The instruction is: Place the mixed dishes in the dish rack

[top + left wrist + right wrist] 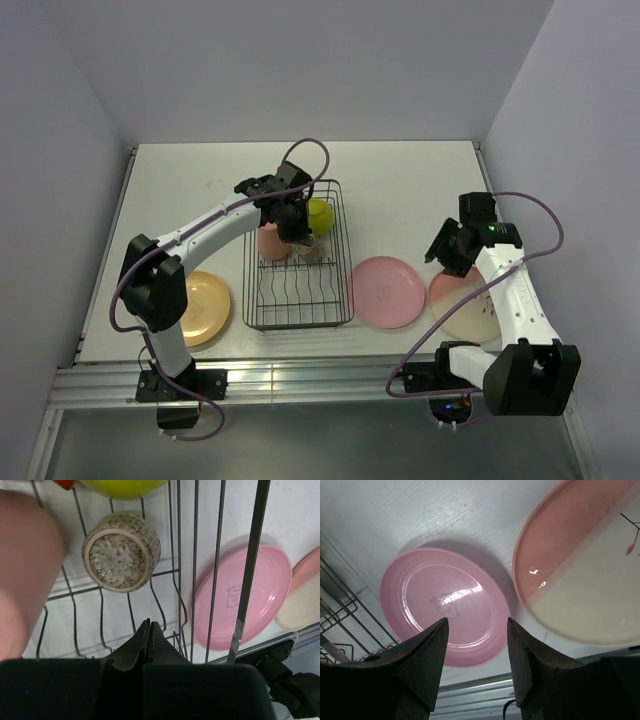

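Note:
The black wire dish rack [297,300] holds the lime-green bowl [320,213], the salmon-pink tumbler [271,244] and the small tan bowl [311,250]. My left gripper [293,230] hovers over them inside the rack, shut and empty. In the left wrist view the shut gripper [150,625] is just short of the tan bowl [121,552], which shows its base. The tumbler [25,575] is at the left, and a sliver of the red-orange cup [65,483] shows at the top. My right gripper [477,625] is open above the table, between the pink plate [445,605] and the pink-and-cream plate [580,570].
The yellow-orange plate [203,305] lies left of the rack, partly under the left arm. The pink plate [387,290] and the pink-and-cream plate [465,305] lie right of the rack near the front edge. Walls close in on the left, back and right.

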